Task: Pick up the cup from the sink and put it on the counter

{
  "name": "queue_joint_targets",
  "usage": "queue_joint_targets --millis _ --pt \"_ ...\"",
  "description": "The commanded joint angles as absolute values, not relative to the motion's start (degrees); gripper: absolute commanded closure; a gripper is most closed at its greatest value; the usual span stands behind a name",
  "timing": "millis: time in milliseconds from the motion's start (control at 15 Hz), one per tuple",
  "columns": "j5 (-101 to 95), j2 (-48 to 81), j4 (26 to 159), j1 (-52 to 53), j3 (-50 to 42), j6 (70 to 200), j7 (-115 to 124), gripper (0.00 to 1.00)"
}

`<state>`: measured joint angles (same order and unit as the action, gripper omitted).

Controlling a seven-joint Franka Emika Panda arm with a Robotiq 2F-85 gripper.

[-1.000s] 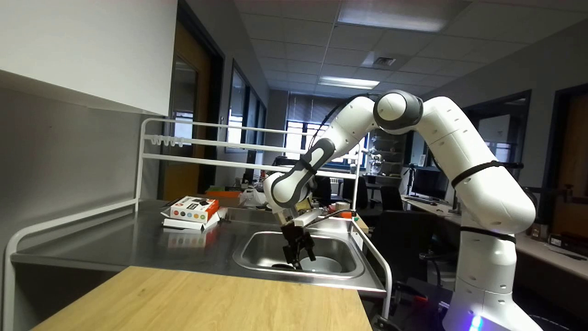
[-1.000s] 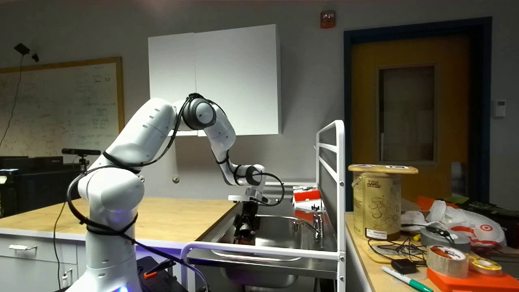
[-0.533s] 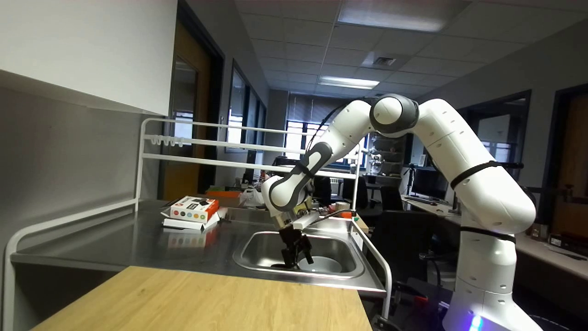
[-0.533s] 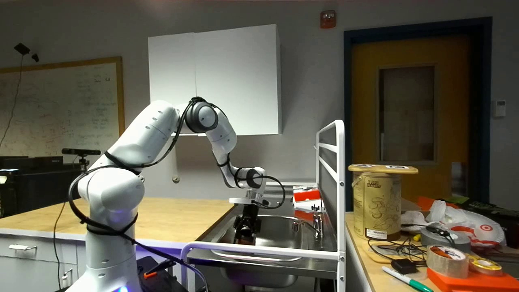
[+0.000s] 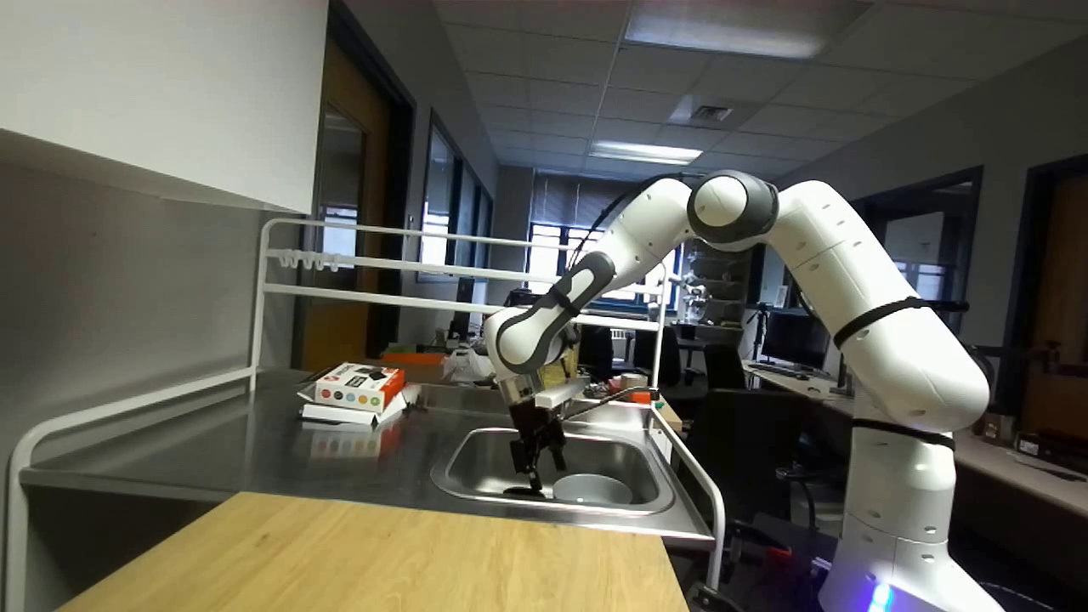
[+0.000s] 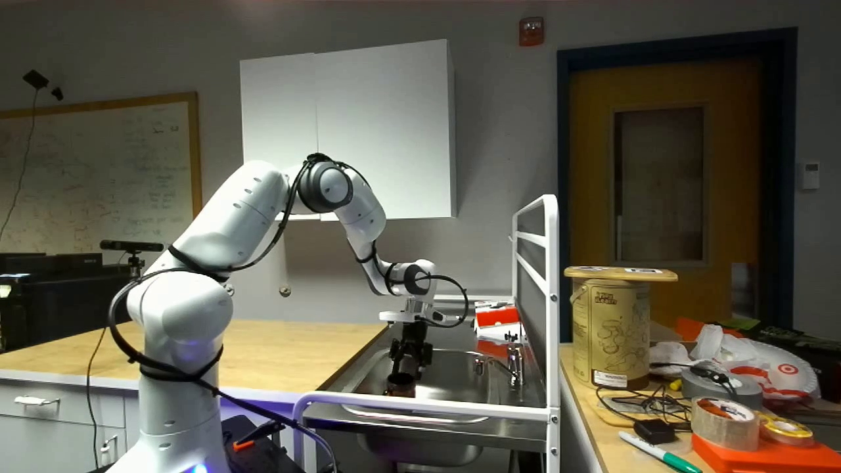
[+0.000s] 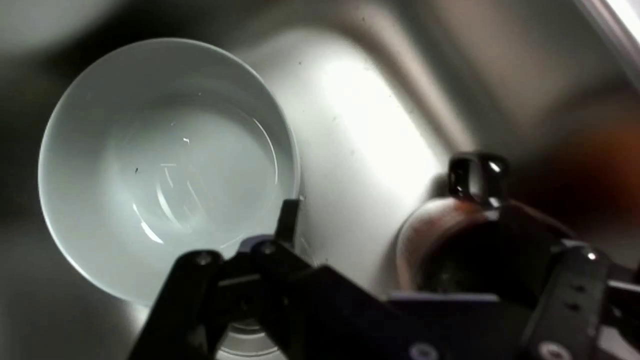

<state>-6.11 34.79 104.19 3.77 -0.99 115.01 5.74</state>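
The reddish cup (image 7: 425,220), with a dark inside and a glossy black handle, stands in the sink (image 7: 370,105). In an exterior view the cup (image 6: 399,387) shows just below my gripper (image 6: 410,360). Its jaws are spread wide, over the basin. In the wrist view the left fingertip (image 7: 288,220) is apart from the cup, beside a white bowl's rim. The right finger (image 7: 575,295) overlaps the cup's dark side; contact cannot be told. Another exterior view does not show the cup clearly under the gripper (image 5: 546,473). The steel counter (image 5: 204,450) lies beside the sink.
A white bowl (image 7: 165,165) sits in the basin close to the cup. A red-and-white box (image 5: 361,387) lies on the counter. A white tubular rack (image 5: 382,297) rises behind it, and a tap (image 6: 516,368) stands by the sink. The wooden tabletop (image 5: 408,552) adjoins the counter.
The gripper dipped slightly, then rose and shifted sideways over the basin, away from the arm's base. The cup shows more plainly beneath it now. The jaws have stayed open.
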Motion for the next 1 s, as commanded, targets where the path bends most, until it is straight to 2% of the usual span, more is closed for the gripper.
queue_joint_targets --millis 0,933 --pt "-4.14 34.37 101.87 2.18 -0.55 115.26 4.49 0.0" --pt "-0.07 39.9 96.83 -0.01 -0.64 114.46 4.86 0.0"
